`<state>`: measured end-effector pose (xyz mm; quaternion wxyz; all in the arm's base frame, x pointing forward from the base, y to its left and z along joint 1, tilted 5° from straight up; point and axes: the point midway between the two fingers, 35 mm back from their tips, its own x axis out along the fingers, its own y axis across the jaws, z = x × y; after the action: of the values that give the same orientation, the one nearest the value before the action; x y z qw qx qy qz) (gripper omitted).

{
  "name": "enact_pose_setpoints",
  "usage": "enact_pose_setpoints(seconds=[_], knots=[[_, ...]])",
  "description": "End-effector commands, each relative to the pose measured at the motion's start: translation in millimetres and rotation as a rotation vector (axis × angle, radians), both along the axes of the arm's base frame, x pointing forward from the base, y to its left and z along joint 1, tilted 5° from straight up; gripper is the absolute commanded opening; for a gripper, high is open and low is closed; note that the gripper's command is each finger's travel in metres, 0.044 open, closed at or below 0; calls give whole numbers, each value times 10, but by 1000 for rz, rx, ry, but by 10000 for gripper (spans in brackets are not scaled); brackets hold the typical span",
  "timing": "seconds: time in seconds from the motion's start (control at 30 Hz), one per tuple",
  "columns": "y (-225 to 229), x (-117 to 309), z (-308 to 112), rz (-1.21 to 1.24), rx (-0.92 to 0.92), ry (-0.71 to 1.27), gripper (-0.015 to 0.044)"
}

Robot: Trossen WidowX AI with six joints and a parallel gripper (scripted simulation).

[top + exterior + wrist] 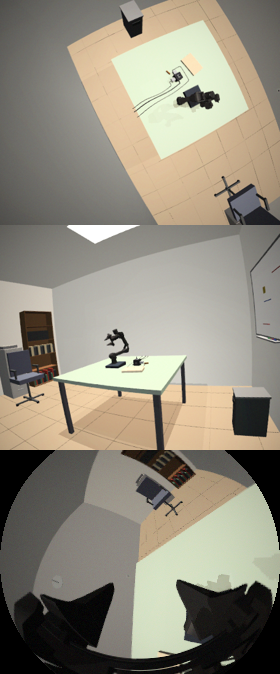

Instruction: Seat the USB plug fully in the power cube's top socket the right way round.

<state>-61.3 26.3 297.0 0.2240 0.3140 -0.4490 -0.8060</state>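
Note:
The power cube (pixel 176 77) (pixel 137 362) is a small dark block on the pale green table (pixel 147 71) (pixel 92 376) (pixel 165 600). A small dark shape, likely the USB plug (pixel 136 358), stands up from its top; its way round and depth are too small to tell. Light plugs (pixel 175 72) (pixel 172 79) sit at the cube's sides. My gripper (pixel 213 102) (pixel 107 342) (pixel 145 585) is wide open with nothing between its fingers. It is raised high, on the far side of the arm base from the cube, and points away from it. The cube is not in the wrist view.
Dark cables (pixel 153 96) run from the cube to the table edge. A small orange-brown piece (pixel 167 72) (pixel 146 363) lies beside the cube. A flat tan board (pixel 191 64) (pixel 133 369) lies near it. The dark arm base plate (pixel 192 88) (pixel 116 365) is on the cube's other side.

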Motion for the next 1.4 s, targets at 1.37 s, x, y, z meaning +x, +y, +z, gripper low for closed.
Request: enact_pose_setpoints(seconds=[1.37], knots=[[-680,3449,-1104,1615,1196,118,440]])
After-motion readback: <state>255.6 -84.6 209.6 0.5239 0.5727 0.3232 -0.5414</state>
